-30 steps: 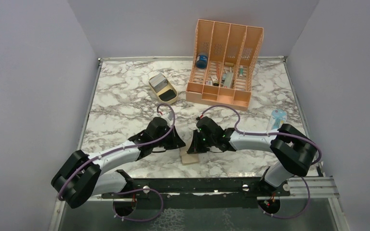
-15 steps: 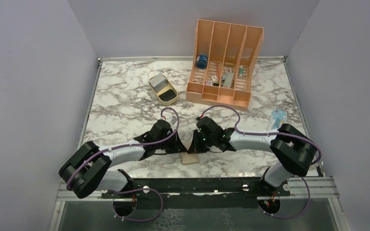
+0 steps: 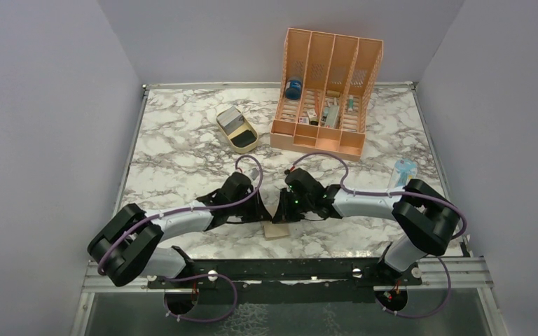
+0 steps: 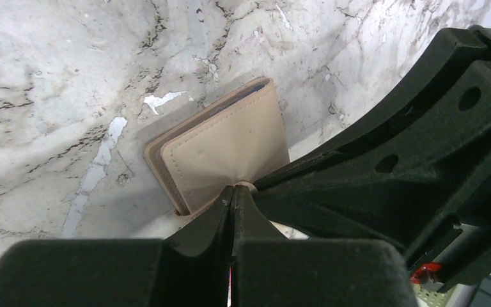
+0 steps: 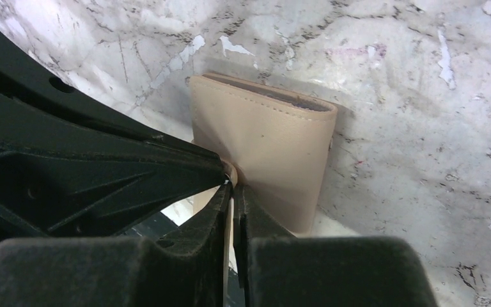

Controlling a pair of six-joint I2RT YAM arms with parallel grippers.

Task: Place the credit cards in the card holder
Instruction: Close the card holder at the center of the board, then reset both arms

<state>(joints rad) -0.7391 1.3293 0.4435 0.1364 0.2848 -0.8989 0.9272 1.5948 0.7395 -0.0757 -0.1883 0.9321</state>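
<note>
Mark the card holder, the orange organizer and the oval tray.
card holder (image 4: 227,150): left wrist view, middle of its tan cover.
orange organizer (image 3: 315,142): top view, its low front wall.
oval tray (image 3: 224,133): top view, its left rim.

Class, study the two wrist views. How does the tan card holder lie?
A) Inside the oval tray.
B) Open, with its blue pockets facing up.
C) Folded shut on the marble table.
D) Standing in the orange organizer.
C: both wrist views show the card holder lying folded, tan cover up, on the marble table.
</note>
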